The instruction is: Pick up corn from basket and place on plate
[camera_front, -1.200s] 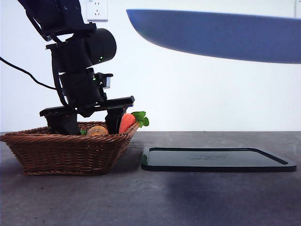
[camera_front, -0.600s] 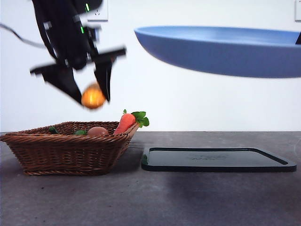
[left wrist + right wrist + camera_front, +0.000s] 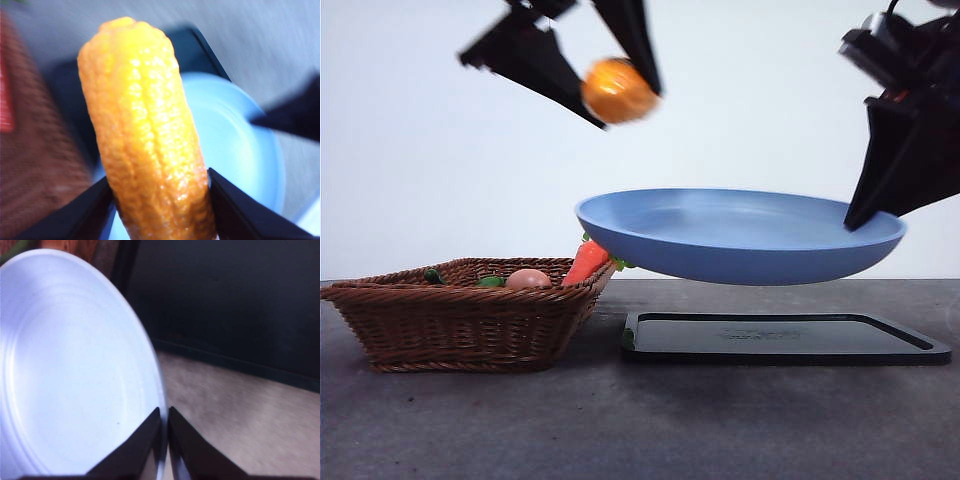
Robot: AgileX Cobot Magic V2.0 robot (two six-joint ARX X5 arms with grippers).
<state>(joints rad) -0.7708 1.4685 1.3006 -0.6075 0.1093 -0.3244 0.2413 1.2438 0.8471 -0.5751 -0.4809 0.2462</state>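
High above the plate [image 3: 740, 237], the left claw [image 3: 605, 85] carries the corn [image 3: 617, 90] clear of the basket [image 3: 460, 325] — in the left wrist view the cob [image 3: 147, 140] stands up between the two jaws, pinched low on its length, with the blue dish [image 3: 245, 160] showing beneath it. That height looks chosen so the cob can pass over the raised rim and be lowered into the dish rather than knocked against it. The right claw [image 3: 865, 215] grips the plate by its far edge and holds it in the air, roughly level, above the black tray [image 3: 780, 340] and just beside the basket; in the right wrist view its jaws are nearly together, closed thin on the rim [image 3: 161, 390]. Holding the dish up this way shortens the corn's trip, by my reading. Left behind in the basket on the tabletop [image 3: 640, 430] are the carrot [image 3: 585, 262] and the pinkish ball [image 3: 528, 279]. The corn sits over the plate's near-basket side, not its centre — a release from there risks a roll toward the rim.
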